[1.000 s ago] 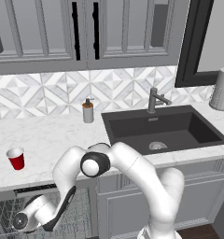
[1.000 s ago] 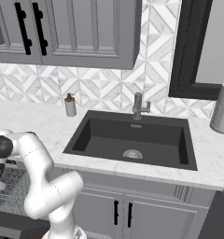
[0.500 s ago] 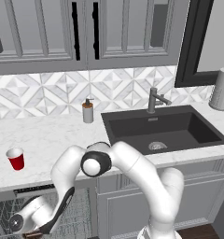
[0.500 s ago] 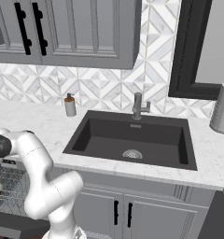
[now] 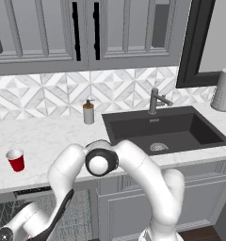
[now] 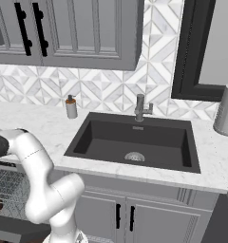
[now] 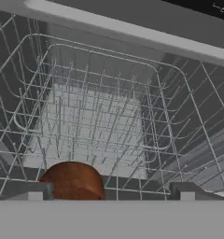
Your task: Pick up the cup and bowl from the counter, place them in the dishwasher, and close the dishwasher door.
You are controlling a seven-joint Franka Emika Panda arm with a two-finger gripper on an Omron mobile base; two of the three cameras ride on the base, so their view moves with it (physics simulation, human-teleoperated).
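My gripper [image 7: 113,191] hangs low inside the open dishwasher, over its grey wire rack [image 7: 100,116]. Its jaws stand wide open, with one dark fingertip [image 7: 37,190] at the left and the other at the right. The dark brown bowl [image 7: 73,179] rests on the rack just right of the left fingertip, free of both pads. The red cup [image 5: 16,160] stands upright at the left on the white marble counter [image 5: 49,136]. In the left base view my arm bends down from the counter edge into the rack [image 5: 82,214]. A dark panel under the rack [image 6: 11,227] looks like the lowered dishwasher door.
A grey soap dispenser [image 5: 88,112] stands by the backsplash left of the black sink [image 5: 162,132] and its faucet [image 5: 155,100]. At the far right is a paper towel roll [image 5: 223,89]. Grey cabinets hang above, and cabinet doors [image 6: 125,216] sit under the sink.
The jaws have gone from nearly shut to wide open, leaving the bowl free on the rack. The hand end of the arm has sunk slightly toward the lower left.
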